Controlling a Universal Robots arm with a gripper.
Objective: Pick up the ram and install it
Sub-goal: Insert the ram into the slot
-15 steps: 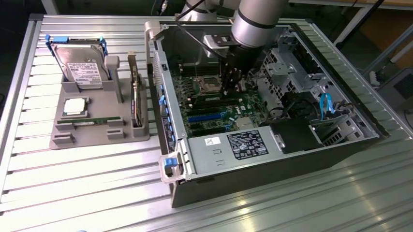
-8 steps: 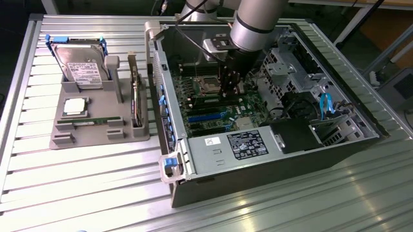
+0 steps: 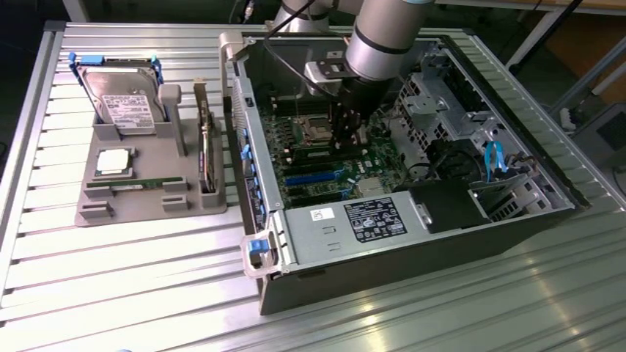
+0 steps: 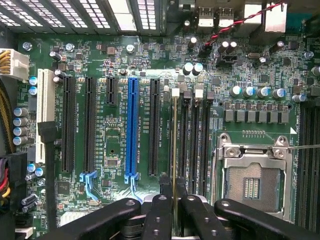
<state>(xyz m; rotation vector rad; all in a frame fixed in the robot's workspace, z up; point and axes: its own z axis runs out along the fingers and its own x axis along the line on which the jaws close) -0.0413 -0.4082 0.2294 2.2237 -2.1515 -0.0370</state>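
Wrist view: gripper [image 4: 174, 200] pinches ram [image 4: 174, 145] edge-on above motherboard [image 4: 120, 145] slots

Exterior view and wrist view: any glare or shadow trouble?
Exterior view: glare streaks on the table, inside of the computer case shaded. Wrist view: vent slots blown out, motherboard evenly lit, end effector dark around the edge-on ram.

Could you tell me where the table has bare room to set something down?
Free: the table strip bordered by the grey holder, the computer case and the near edge. Crowded: inside the case, around the gripper holding the ram.
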